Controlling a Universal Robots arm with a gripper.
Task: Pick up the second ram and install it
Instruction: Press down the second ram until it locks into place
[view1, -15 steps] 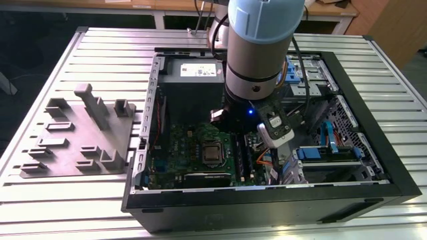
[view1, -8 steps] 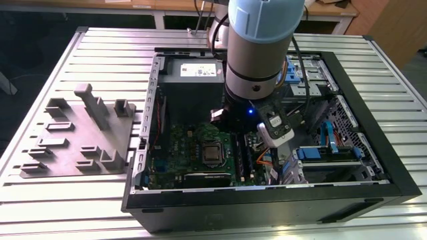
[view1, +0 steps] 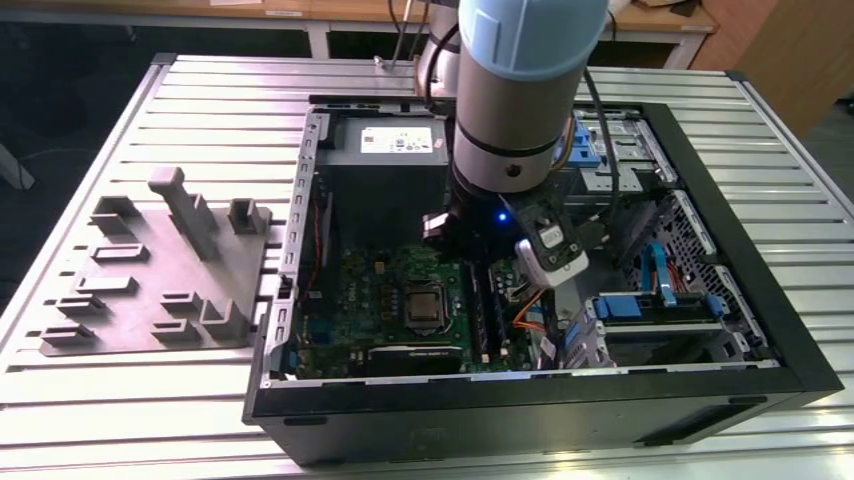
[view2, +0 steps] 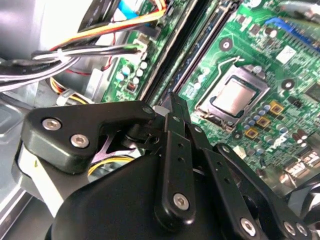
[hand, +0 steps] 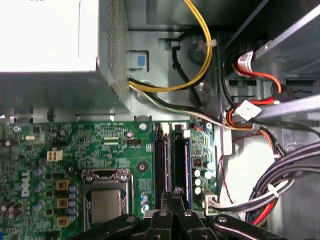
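Observation:
My gripper (view1: 478, 272) hangs inside the open computer case, low over the green motherboard (view1: 380, 300). Its fingertips are shut together in both wrist views (view2: 170, 98) (hand: 176, 192), with no gap between them. They sit right at the end of the long black memory slots (hand: 161, 160). The second ram (hand: 179, 161) is a narrow dark stick standing on edge in the slot in line with the fingertips, also visible as a dark strip (view2: 192, 60). I cannot tell whether the fingertips touch it.
The processor socket (hand: 105, 202) lies beside the slots. The power supply (hand: 50, 45) and loose cable bundles (hand: 280, 185) crowd the case's far and drive-bay sides. A grey fixture plate (view1: 160, 270) with upright blocks lies on the slatted table at the exterior view's left.

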